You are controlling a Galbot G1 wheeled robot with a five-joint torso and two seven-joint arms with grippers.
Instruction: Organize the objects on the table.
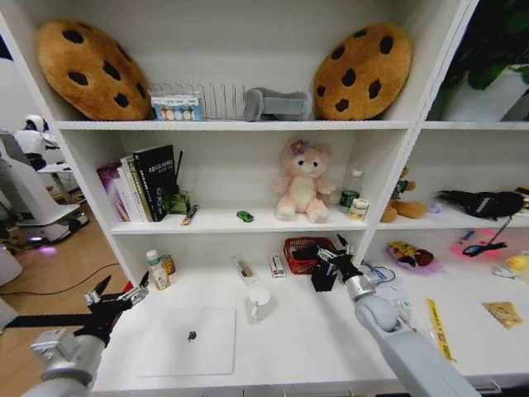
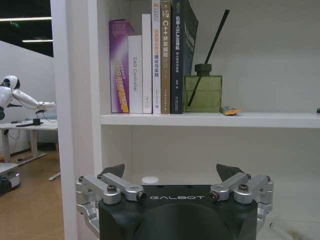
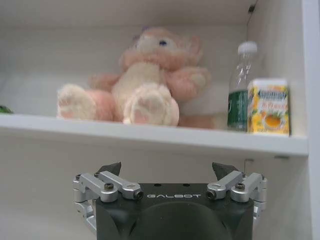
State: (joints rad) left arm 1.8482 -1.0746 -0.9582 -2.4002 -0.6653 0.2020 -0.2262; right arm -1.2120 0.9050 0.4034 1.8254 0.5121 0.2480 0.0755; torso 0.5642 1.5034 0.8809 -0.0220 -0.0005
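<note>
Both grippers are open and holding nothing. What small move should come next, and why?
Probably lower the right gripper toward the mug. It is open and hovers by the red basket, nearer the mug than the left gripper, which is open at the table's left edge beside the laptop.

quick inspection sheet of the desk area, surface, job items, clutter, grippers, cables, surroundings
surface: white desk, flat, joined to white shelving.
job's things: silver laptop closed at front left; white mug beside it; small bottles at back left; green toy car on the shelf above.
clutter: red basket at the back; yellow strip on the right.
grippers: left gripper open, over the desk's left edge; right gripper open, by the basket.
cables: thin cable near the right gripper.
surroundings: books, pink plush, cookie cushions on shelves.
</note>
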